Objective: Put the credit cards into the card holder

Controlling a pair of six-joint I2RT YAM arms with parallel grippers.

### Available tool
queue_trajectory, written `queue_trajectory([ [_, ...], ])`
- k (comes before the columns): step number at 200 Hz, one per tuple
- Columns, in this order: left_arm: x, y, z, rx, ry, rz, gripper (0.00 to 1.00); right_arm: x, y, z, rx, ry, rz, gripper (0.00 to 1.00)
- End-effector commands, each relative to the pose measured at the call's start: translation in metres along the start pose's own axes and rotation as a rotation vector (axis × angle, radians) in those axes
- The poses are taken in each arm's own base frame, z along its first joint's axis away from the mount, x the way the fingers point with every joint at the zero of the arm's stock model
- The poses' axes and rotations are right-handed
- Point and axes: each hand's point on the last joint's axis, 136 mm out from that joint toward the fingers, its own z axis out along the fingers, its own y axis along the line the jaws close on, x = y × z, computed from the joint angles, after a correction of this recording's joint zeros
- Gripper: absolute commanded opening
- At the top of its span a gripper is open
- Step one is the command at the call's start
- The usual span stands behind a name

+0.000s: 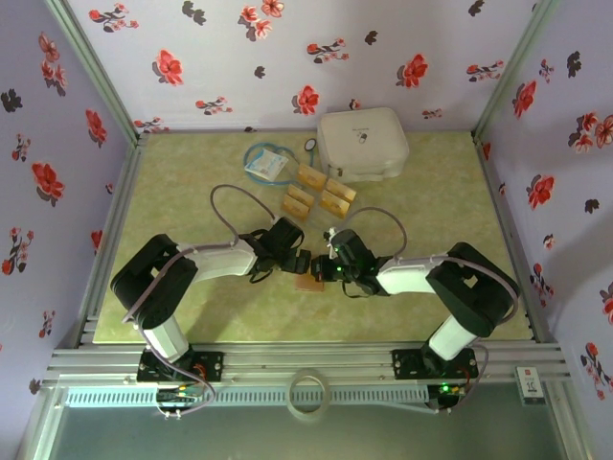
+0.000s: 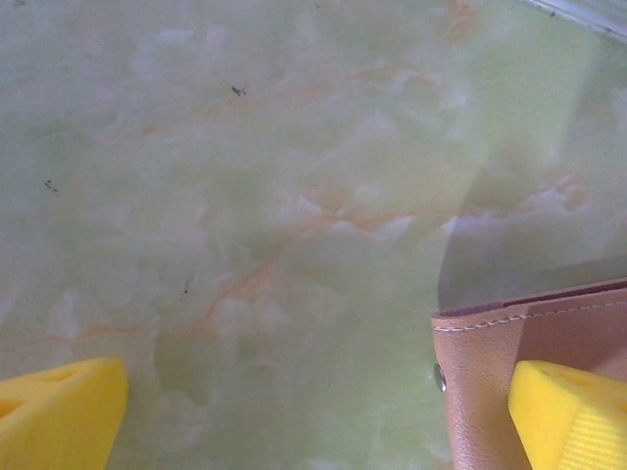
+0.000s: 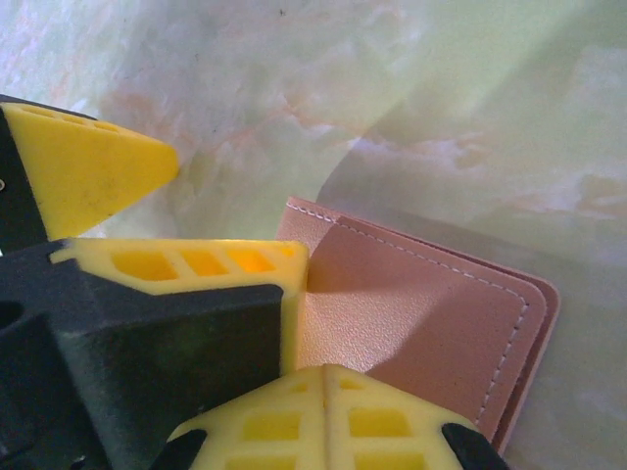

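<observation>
Card holder (image 3: 421, 313), reddish-brown, white stitching, folded flat on green table (image 2: 245, 196), left hand (image 2: 313, 421) wide, right hand (image 3: 326, 392) closed

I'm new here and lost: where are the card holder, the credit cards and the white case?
card holder (image 3: 421, 313): right wrist view, on its brown stitched face.
credit cards (image 1: 333, 203): top external view, on one tan card of the group.
white case (image 1: 362, 142): top external view, middle of its lid.
</observation>
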Motion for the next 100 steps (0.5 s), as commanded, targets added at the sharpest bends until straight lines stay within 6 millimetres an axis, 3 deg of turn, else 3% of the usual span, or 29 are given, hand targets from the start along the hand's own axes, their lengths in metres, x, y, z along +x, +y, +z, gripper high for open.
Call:
queue_trajectory([
  [1, 0.035, 0.016, 0.008, -0.062, 0.104, 0.024, 1.0, 0.082, -0.061, 0.002, 0.21, 0.228, 0.018, 0.0],
  [37, 0.033, 0.015, 0.005, -0.057, 0.097, 0.021, 1.0, 0.095, -0.073, 0.003, 0.23, 0.23, 0.049, 0.0],
  [100, 0.011, 0.019, -0.019, -0.044, 0.045, 0.004, 1.0, 0.074, -0.056, -0.005, 0.222, 0.203, 0.009, 0.0],
])
